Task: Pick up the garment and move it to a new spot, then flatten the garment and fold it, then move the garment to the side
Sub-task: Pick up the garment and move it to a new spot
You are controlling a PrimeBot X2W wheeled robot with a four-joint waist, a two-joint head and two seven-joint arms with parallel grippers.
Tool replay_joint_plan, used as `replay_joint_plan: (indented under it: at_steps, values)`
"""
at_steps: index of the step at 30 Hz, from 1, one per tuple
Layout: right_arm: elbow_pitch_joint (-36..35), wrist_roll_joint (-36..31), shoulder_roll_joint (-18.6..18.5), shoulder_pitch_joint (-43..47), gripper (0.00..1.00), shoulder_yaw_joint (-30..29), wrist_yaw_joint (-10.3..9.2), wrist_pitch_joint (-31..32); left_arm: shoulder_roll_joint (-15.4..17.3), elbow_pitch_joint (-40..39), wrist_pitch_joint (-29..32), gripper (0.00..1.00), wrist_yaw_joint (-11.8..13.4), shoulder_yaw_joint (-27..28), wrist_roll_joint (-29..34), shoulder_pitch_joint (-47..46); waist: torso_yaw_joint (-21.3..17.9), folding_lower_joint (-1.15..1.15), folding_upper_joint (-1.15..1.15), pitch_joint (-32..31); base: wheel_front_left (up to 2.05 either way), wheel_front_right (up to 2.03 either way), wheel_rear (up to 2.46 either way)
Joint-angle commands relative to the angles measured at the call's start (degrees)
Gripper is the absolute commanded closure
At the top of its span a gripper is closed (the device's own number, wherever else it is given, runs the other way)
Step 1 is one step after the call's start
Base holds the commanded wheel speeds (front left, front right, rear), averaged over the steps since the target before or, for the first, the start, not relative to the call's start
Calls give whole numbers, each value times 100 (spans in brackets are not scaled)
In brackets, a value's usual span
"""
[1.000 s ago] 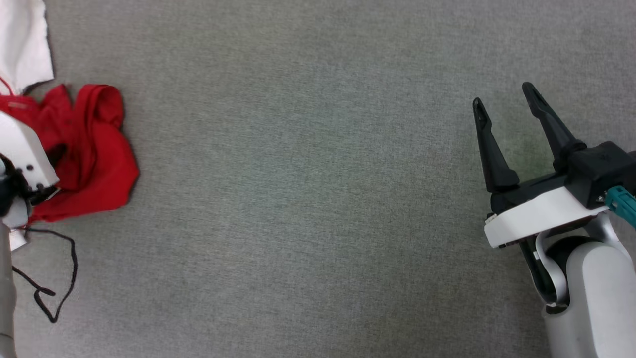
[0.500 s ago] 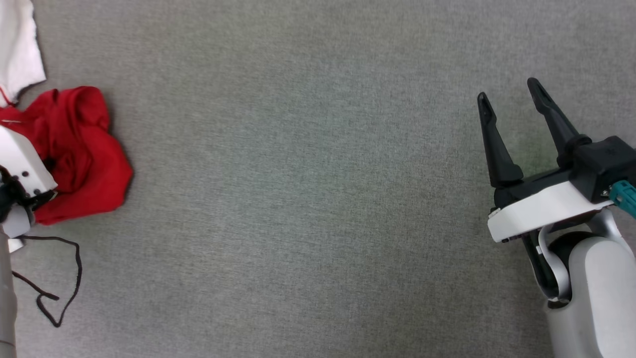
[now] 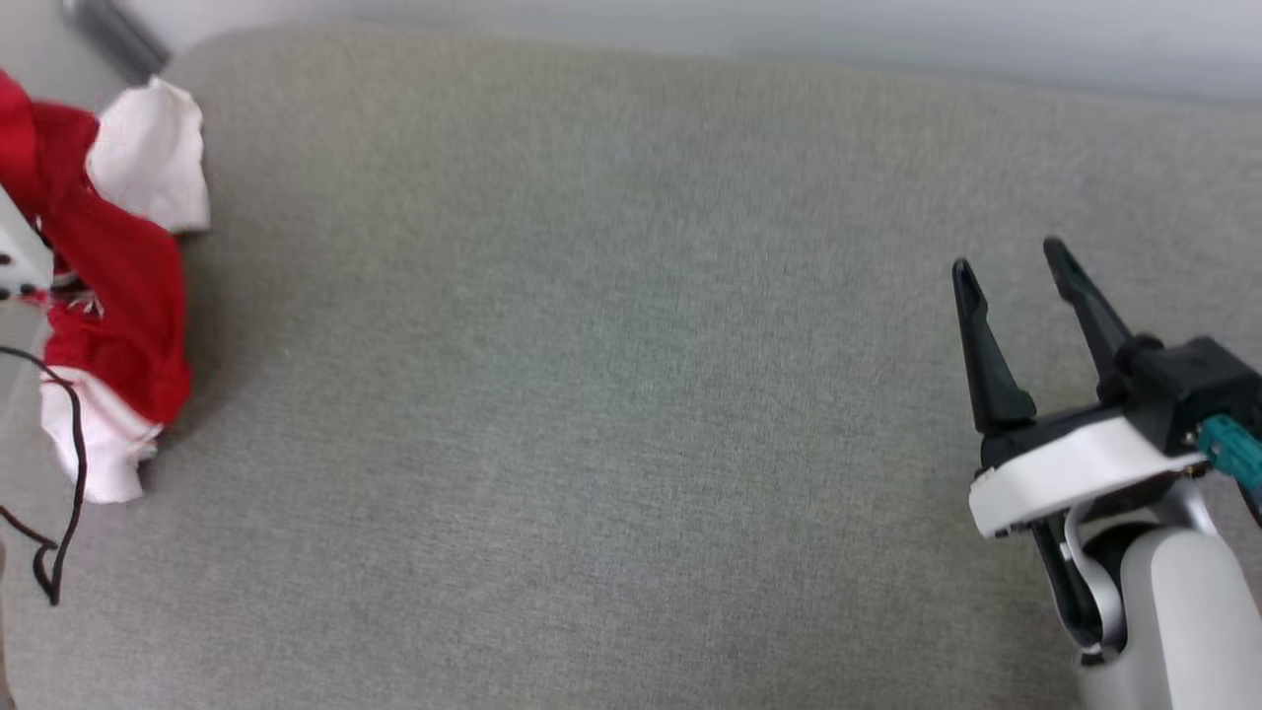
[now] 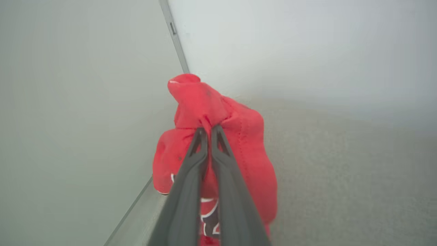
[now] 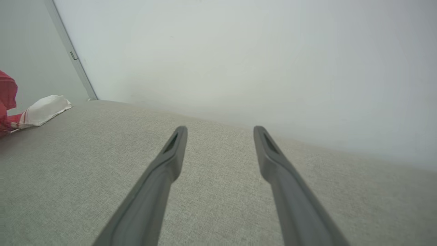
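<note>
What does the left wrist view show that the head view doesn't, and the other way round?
Left wrist view: the left gripper, jaws shut on a bunched fold of the red jersey, with black white-outlined lettering lower down. Head view: the right gripper, jaws open and empty, the jersey's white sleeve panels and a black cable. Both: the red jersey and the grey fabric surface.

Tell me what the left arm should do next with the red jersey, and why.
Probably carry it rightward toward the middle of the gray surface. The left jaws are shut on a fold of the jersey, which is bunched up at the surface's left edge, while the right jaws stand open and empty over the right side.
</note>
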Motion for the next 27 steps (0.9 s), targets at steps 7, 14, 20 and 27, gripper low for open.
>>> replay_joint_plan:
  at_steps: [7,14,20,27]
  values:
    - [6,61,89,438,0,-175,-2,-30,-233,-512,-1214,100,99,-304,365,-135,-169,0,0,-833,0,0,0]
    - [-51,174,101,698,0,-185,-2,33,-739,-1040,-1765,100,133,-545,323,39,-580,0,0,-1236,0,0,0]
    - [-140,264,101,813,0,-217,-2,93,-1298,-1519,-1760,100,77,-935,276,215,-931,0,0,-1349,0,0,0]
    - [-208,318,101,879,0,-265,-2,144,-2251,-2071,-1755,100,-115,-1710,124,614,-1449,0,0,-1335,0,0,0]
